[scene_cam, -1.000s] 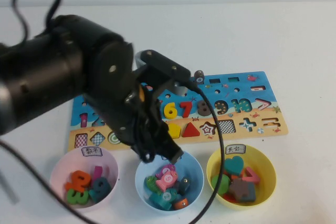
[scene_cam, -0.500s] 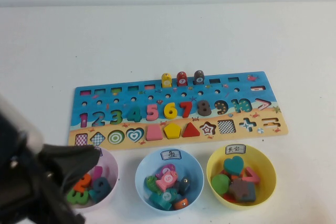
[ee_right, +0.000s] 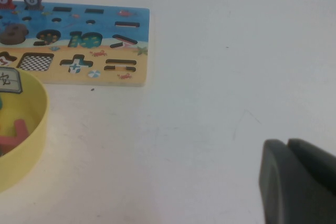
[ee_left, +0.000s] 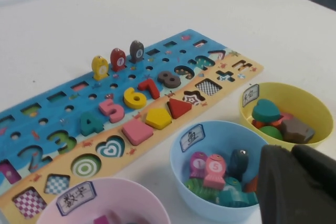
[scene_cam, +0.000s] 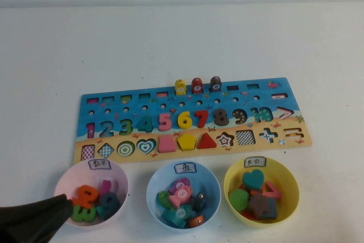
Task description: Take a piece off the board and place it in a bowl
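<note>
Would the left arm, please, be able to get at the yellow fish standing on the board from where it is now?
Probably yes. The left tool is shut, empty and back near the pink bowl, and nothing stands over the yellow fish on the board.

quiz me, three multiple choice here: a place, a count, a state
1. Where is the light pink fish? A on the board; B in the light blue bowl; C in the yellow bowl.
2. How many fish stand on the board? A two; B three; C five.
3. The left gripper is: A shut, empty, beside the pink bowl; B holding a fish; C open above the board.
Answers: 1 B, among that bowl's pieces. 2 B, yellow, red, brown. 3 A, nothing held; right gripper, shut, hangs over bare table.
</note>
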Controlling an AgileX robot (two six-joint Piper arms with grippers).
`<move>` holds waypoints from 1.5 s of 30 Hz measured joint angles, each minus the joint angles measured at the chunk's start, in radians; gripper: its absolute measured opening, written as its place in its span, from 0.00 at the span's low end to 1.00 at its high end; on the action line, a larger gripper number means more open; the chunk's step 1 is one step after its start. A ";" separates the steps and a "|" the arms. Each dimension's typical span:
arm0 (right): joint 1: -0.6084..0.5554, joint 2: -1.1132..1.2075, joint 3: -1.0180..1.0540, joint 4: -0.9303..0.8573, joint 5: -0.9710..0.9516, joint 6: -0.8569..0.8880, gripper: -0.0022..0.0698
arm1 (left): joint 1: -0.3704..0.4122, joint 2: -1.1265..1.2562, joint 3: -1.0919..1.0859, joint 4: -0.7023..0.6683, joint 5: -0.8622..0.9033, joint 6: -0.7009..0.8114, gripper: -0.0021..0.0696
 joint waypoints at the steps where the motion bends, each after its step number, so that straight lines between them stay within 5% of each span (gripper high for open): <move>1: 0.000 0.000 0.000 0.000 0.000 0.000 0.01 | 0.000 0.000 0.009 0.008 -0.011 0.007 0.03; 8: 0.000 -0.002 0.000 0.000 0.000 0.000 0.01 | 0.000 -0.001 0.140 0.094 -0.227 0.019 0.03; 12: 0.000 -0.002 0.000 0.000 0.000 0.000 0.01 | 0.013 -0.019 0.292 0.070 -0.519 0.133 0.03; 17: 0.000 -0.004 0.000 0.000 0.000 0.000 0.01 | 0.171 -0.103 0.375 -0.027 -0.657 0.216 0.03; 24: 0.000 -0.005 0.000 0.000 0.000 0.000 0.01 | 0.499 -0.269 0.393 -0.037 -0.614 0.224 0.03; 29: 0.000 -0.005 0.000 0.000 0.000 0.000 0.01 | 0.648 -0.348 0.399 -0.046 -0.504 0.201 0.03; 39: 0.000 -0.005 0.000 0.000 0.000 0.000 0.01 | 0.699 -0.350 0.400 -0.044 -0.121 0.183 0.03; 45: 0.000 -0.005 0.000 0.000 0.000 0.000 0.01 | 0.699 -0.350 0.401 -0.044 -0.047 0.183 0.03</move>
